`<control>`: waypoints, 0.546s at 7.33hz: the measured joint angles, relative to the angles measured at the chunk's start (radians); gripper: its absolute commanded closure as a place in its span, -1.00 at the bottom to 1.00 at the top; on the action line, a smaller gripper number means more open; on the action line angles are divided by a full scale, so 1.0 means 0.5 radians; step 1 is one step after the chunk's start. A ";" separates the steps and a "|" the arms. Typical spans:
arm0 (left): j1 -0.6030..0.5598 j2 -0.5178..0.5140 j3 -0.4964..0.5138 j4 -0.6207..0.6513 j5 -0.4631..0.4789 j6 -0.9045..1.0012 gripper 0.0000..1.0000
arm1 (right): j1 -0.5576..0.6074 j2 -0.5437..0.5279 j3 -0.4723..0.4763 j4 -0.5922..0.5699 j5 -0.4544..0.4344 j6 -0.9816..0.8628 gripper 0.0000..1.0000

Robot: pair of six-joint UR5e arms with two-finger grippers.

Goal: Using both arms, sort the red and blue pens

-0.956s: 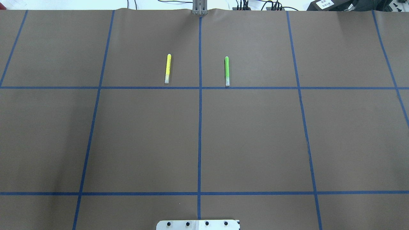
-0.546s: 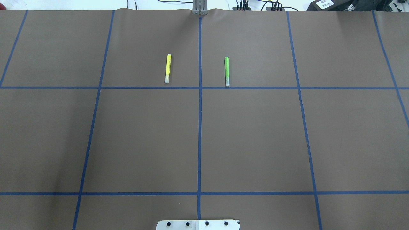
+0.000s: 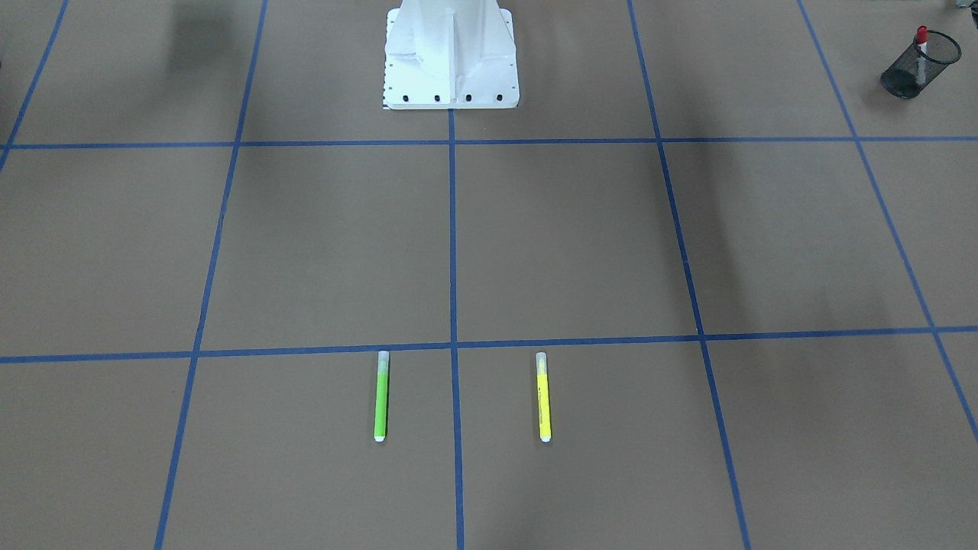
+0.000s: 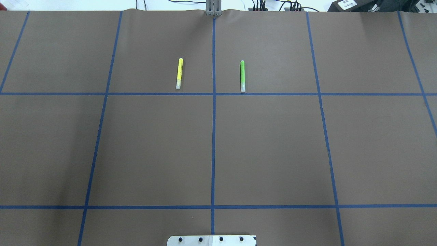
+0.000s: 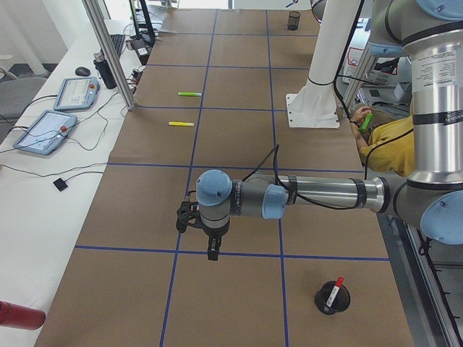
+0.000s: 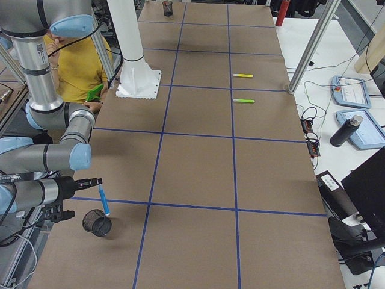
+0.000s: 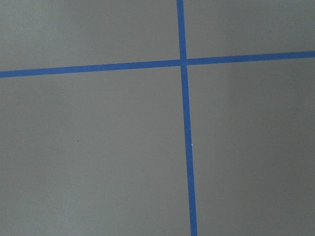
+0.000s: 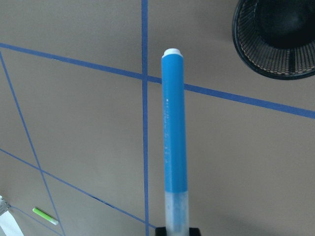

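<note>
Cup rim (image 8: 238,34) near blue pen (image 8: 174,128) clamped in right hand (image 6: 95,181); left hand's (image 5: 212,249) grip unclear.

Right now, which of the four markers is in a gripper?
The blue marker, held by the right gripper above the table. The red marker stands in a mesh cup; the green marker and yellow marker lie flat.

Matt brown paper cover (image 4: 273,143), smooth, with blue tape lines (image 4: 213,136). Smooth plastic blue pen (image 8: 174,128), cap frosted clear. Black wire-mesh cup (image 8: 275,69). Satin silver metal on left arm (image 5: 325,194).
</note>
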 measured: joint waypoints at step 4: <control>-0.002 0.000 -0.010 -0.010 -0.002 0.007 -1.00 | 0.241 0.020 -0.101 -0.105 -0.182 -0.005 1.00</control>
